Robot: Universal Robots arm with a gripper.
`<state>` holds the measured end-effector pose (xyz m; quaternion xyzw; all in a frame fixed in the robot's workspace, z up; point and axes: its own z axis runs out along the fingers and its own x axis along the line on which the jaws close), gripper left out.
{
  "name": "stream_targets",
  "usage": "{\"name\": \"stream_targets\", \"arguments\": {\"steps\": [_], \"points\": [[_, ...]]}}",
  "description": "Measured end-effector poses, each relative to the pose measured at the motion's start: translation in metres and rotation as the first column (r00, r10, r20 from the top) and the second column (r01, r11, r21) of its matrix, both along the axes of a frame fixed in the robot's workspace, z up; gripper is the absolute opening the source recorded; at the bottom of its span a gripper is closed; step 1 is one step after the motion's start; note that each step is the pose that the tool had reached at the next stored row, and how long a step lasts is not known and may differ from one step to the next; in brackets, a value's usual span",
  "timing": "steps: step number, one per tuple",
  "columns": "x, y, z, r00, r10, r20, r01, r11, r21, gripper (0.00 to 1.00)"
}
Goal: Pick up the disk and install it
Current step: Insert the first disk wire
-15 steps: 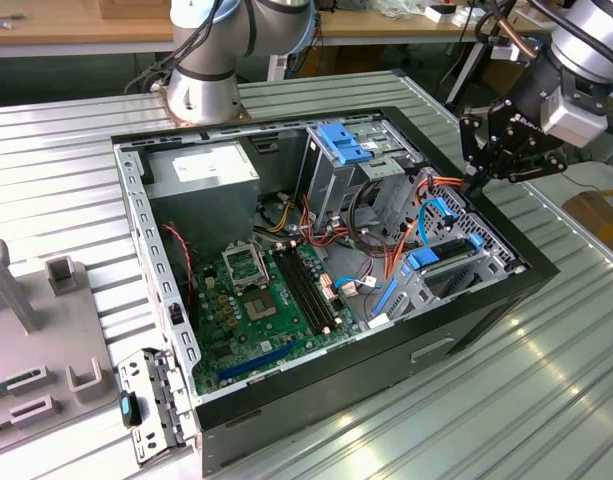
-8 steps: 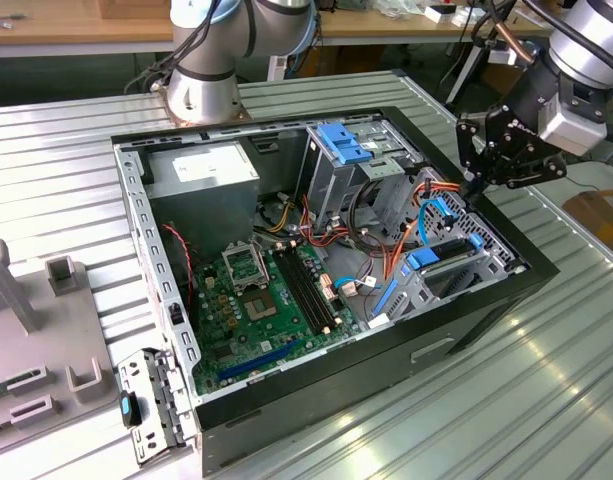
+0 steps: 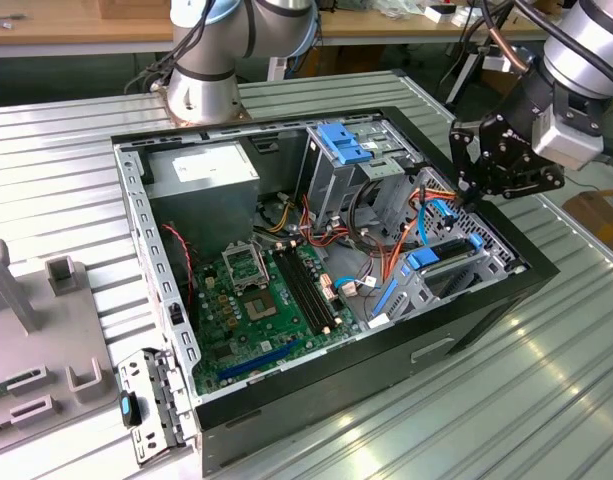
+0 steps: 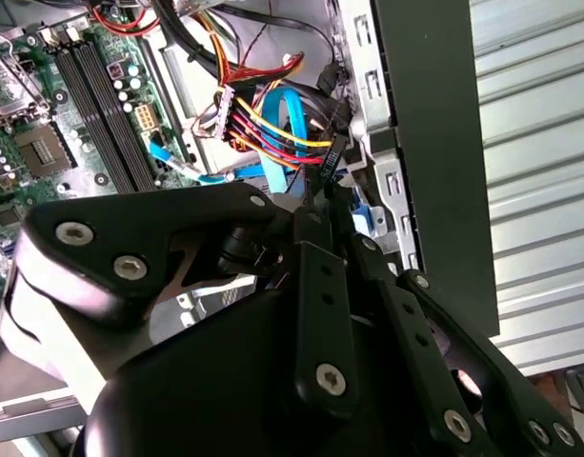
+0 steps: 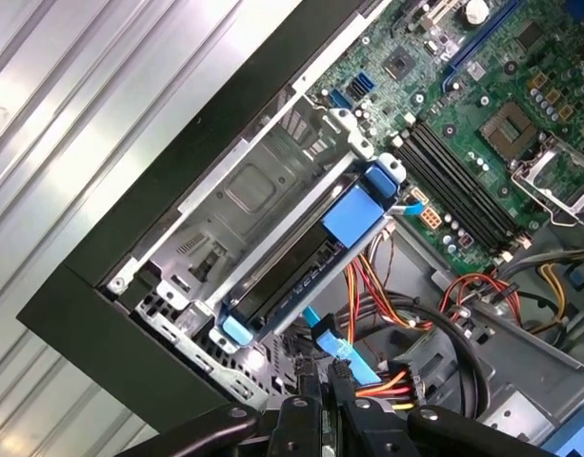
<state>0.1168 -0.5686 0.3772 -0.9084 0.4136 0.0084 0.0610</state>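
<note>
A: Take the computer case [image 3: 316, 385] as the landmark and go from the exterior view's left. What's at risk?

B: At the left end of the case is the grey power box [image 3: 204, 172], then the green board [image 3: 261, 300] on the floor of the case. Neither is in danger. The trouble is at the right end, where the gripper [image 3: 464, 195] is down among the loose cables [image 3: 411, 235].

A: And the disk?

B: The disk [image 5: 292, 276] sits in its blue carrier inside the bay at the right end of the case, near the wall. It looks seated, or nearly so.

A: Is the gripper holding anything?

B: Yes, a cable. In both wrist views the fingertips [image 5: 322, 392] are drawn together on it. My worry is that they could hook the blue ribbon [image 5: 332, 341] or the coloured wires [image 4: 272, 129] beside them and tug a plug loose.
</note>
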Motion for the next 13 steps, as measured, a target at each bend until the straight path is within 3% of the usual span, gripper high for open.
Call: {"name": "stream_targets", "arguments": {"steps": [2,3,6,9,13], "points": [[-0.0028,-0.0013,0.0000,1.0000,0.000,0.0029,0.000,1.0000,-0.0019,0.16],[-0.0032,-0.0015,0.0000,1.0000,-0.006,0.0051,0.006,1.0000,-0.0071,0.16],[-0.0033,-0.0015,0.0000,0.9986,-0.053,0.0051,0.053,0.9985,-0.0098,0.16],[-0.0033,-0.0015,0.0000,0.9897,-0.143,0.0053,0.143,0.9896,-0.0126,0.16],[-0.0033,-0.0015,0.0000,0.9788,-0.205,0.0056,0.205,0.9787,-0.0138,0.16]]}}
